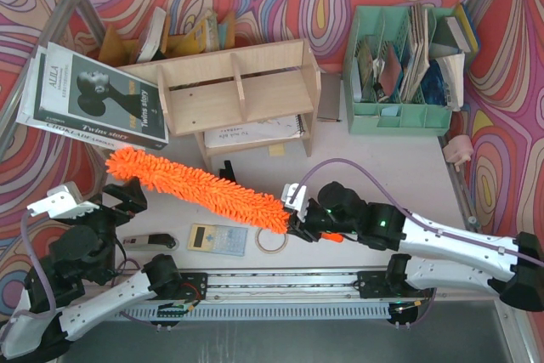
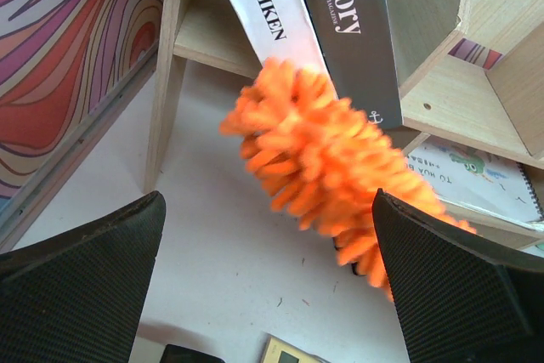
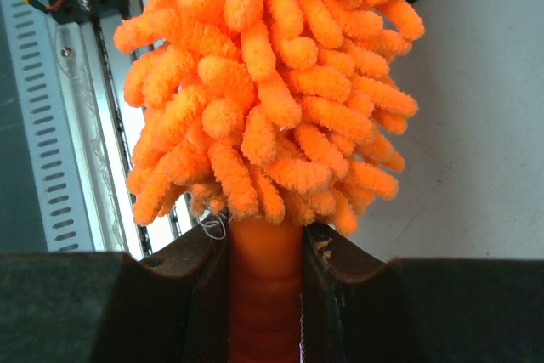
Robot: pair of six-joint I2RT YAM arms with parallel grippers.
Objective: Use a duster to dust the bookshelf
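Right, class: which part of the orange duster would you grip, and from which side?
Grip the duster by its slim handle just below the fluffy head, coming from the handle end, jaws across it: the fibres are soft and bulky, the handle narrow and smooth. The right pincer holds it so.

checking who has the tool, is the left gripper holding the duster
No, the left gripper stands wide open with nothing clamped, while the right gripper grips the duster by its handle.

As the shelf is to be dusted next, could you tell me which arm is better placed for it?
The right arm: its jaws are shut on the duster handle, head pointing toward the bookshelf. The left arm has open, empty jaws.
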